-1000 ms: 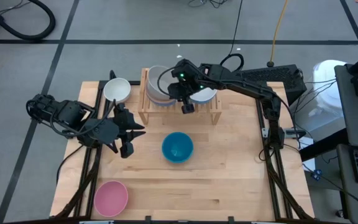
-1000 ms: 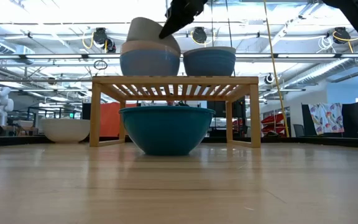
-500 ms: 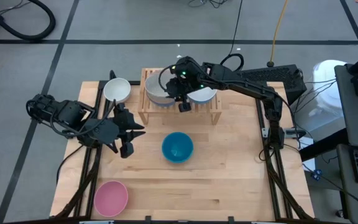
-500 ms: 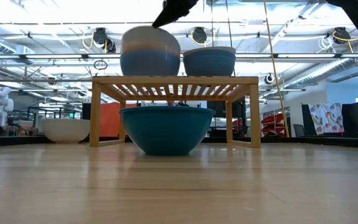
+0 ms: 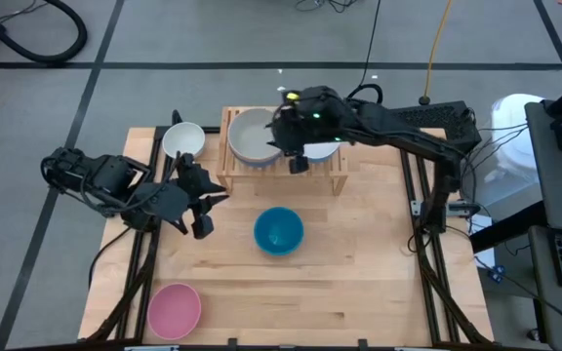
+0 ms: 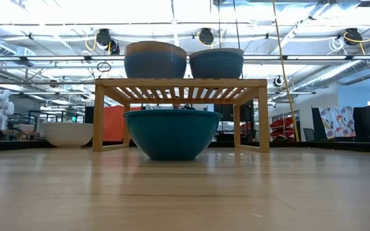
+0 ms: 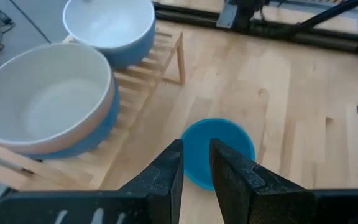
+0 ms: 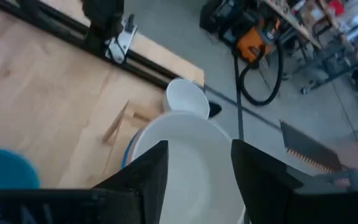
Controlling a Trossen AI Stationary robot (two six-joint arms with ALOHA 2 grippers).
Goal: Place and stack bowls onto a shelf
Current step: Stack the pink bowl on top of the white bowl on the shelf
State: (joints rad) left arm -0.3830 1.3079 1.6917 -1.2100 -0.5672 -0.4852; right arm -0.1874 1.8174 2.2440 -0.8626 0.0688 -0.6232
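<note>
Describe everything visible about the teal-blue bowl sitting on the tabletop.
The teal-blue bowl is small, round and smooth, plastic by its look. It stands upright and empty, mouth up, on the wooden table, just in front of the shelf and apart from it. No gripper touches it, and nothing is stacked in it.

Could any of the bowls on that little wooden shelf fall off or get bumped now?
Maybe. The right gripper hangs part open well above the shelf, clear of the stacked bowls, though a careless move might knock them. The top bowl sits well down in the blue one, so a nudge should hardly tip it. The teal bowl sits right in front of the shelf and could be clipped.
</note>
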